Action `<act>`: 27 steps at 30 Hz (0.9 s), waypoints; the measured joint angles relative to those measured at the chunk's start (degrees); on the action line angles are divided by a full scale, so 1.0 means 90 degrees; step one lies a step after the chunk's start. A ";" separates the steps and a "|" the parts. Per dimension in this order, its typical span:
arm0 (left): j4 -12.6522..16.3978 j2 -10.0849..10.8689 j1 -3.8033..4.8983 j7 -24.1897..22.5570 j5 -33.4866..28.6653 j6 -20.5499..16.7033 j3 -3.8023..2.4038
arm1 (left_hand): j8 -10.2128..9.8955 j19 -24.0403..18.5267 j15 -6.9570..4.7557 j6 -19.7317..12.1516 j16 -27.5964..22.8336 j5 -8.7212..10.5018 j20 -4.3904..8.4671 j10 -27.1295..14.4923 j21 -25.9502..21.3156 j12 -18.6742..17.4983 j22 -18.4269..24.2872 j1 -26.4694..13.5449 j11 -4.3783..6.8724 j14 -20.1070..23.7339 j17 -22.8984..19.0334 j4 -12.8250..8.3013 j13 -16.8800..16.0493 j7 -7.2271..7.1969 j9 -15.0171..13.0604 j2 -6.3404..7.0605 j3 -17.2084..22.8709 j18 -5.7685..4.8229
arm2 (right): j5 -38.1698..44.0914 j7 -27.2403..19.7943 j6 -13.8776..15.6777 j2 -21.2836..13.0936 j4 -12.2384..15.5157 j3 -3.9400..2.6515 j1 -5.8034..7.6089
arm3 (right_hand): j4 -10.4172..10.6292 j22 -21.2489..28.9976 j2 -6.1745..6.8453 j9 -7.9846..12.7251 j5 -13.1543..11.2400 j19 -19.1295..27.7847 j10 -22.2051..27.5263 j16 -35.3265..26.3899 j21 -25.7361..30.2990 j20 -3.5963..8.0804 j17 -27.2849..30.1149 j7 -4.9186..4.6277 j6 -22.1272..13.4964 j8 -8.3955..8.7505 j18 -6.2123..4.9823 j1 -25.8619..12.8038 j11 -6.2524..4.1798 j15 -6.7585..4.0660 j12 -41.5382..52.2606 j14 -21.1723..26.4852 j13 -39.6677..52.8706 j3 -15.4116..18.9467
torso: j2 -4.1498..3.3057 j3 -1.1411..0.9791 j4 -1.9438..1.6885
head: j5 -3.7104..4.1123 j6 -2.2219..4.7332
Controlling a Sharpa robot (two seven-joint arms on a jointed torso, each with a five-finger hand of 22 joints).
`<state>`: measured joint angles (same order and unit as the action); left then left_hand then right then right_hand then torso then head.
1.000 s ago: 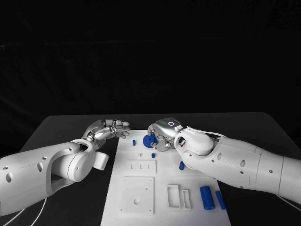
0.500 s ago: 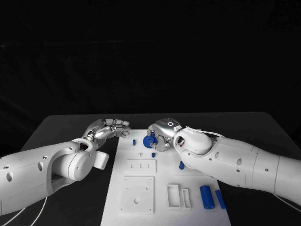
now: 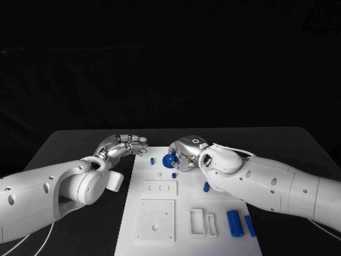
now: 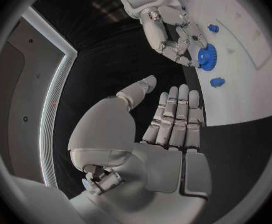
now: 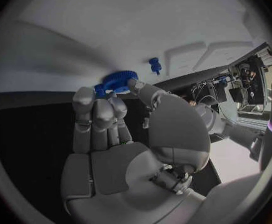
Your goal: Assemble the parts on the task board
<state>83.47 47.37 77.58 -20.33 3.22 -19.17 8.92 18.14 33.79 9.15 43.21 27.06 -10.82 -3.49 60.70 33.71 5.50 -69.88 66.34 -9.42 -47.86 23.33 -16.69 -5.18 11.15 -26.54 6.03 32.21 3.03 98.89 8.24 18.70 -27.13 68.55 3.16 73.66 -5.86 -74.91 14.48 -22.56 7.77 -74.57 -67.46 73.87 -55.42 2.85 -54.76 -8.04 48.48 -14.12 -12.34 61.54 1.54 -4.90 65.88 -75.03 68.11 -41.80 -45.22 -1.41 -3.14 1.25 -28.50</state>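
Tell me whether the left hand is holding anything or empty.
Empty. The left hand lies with its fingers straight and side by side, nothing between them, beside the task board.

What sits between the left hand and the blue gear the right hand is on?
A small blue peg stands on the white task board between the left hand and the blue gear; head view shows it.
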 measured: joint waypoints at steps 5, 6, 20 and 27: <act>0.0004 0.0002 0.0000 0.0000 0.0000 0.0000 0.0000 | 0.0000 0.0000 0.0000 0.0000 0.0000 0.0000 0.0000 0.0000 0.0000 -0.0001 0.0000 0.0000 0.0000 0.0000 0.0000 0.0000 0.0000 0.0000 0.0000 0.0000 0.0000 -0.0002 | -0.0139 -0.0001 -0.0076 -0.0034 0.0000 -0.0003 0.0003 | 0.0026 0.0000 -0.0018 -0.0022 0.0173 -0.0006 -0.0001 0.0000 0.0000 0.0005 -0.0011 0.0010 -0.0010 0.0000 0.0000 -0.0086 0.0000 0.0000 0.0000 0.0000 0.0000 0.0096 | 0.0000 0.0000 0.0006 | -0.0003 0.0001; 0.0005 0.0002 0.0000 0.0000 0.0000 0.0000 0.0000 | 0.0000 0.0000 0.0000 0.0000 0.0000 0.0000 0.0000 0.0000 0.0000 0.0000 0.0000 0.0000 0.0000 0.0000 0.0000 0.0000 0.0000 0.0000 0.0000 0.0000 0.0000 -0.0003 | -0.0163 -0.0001 -0.0091 -0.0043 0.0000 -0.0004 0.0004 | 0.0026 0.0000 -0.0018 -0.0024 0.0173 -0.0010 -0.0001 0.0000 0.0000 0.0009 -0.0011 0.0010 -0.0010 0.0000 0.0000 -0.0086 0.0000 0.0000 0.0000 0.0000 0.0000 0.0096 | 0.0000 -0.0002 0.0006 | -0.0003 0.0001; 0.0002 0.0015 0.0000 0.0001 0.0000 -0.0001 0.0000 | 0.0000 0.0000 0.0000 0.0000 0.0000 0.0000 0.0000 0.0000 0.0000 0.0000 0.0001 0.0000 0.0000 0.0000 0.0001 0.0002 0.0000 0.0000 0.0000 0.0000 0.0002 -0.0010 | -0.0568 -0.0124 0.0094 -0.0299 0.0138 0.0006 -0.0007 | 0.0096 0.0000 -0.0051 -0.0061 0.0444 0.0011 0.0022 0.0000 0.0000 0.0040 -0.0044 -0.0003 0.0004 -0.0033 0.0002 -0.0354 0.0022 0.0017 0.0056 0.0017 0.0017 0.0430 | -0.0001 -0.0010 0.0006 | 0.0002 0.0001; -0.0034 0.0020 0.0000 0.0001 0.0000 -0.0001 0.0000 | 0.0000 0.0000 0.0016 0.0000 0.0000 0.0000 0.0000 0.0000 0.0000 0.0000 0.0001 0.0000 0.0000 0.0016 0.0001 0.0017 0.0000 0.0000 0.0000 0.0000 0.0017 -0.0020 | -0.1150 -0.0504 0.0592 -0.0522 0.0292 -0.0017 -0.0004 | -0.0039 0.0000 -0.0119 -0.0087 0.0692 0.0038 0.0035 0.0000 0.0000 0.0075 -0.0075 -0.0042 -0.0014 -0.0056 0.0012 -0.0422 0.0035 0.0030 0.0077 0.0030 0.0018 0.0689 | 0.0004 -0.0012 0.0010 | 0.0009 0.0033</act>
<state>83.17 47.55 77.58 -20.32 3.22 -19.18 8.92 18.14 33.79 9.30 43.21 27.06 -10.82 -3.49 60.70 33.71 5.49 -69.87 66.34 -9.42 -47.71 23.34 -16.53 -5.18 11.15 -26.54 6.03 32.36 2.86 88.55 3.71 24.02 -31.82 71.17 3.00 73.62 -6.22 -74.91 13.42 -23.34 13.99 -74.22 -67.15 73.88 -55.42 3.53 -55.43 -8.42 48.35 -14.63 -12.24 57.74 1.86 -4.63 66.57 -74.76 68.27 -35.59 -45.19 -1.52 -3.04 1.32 -28.21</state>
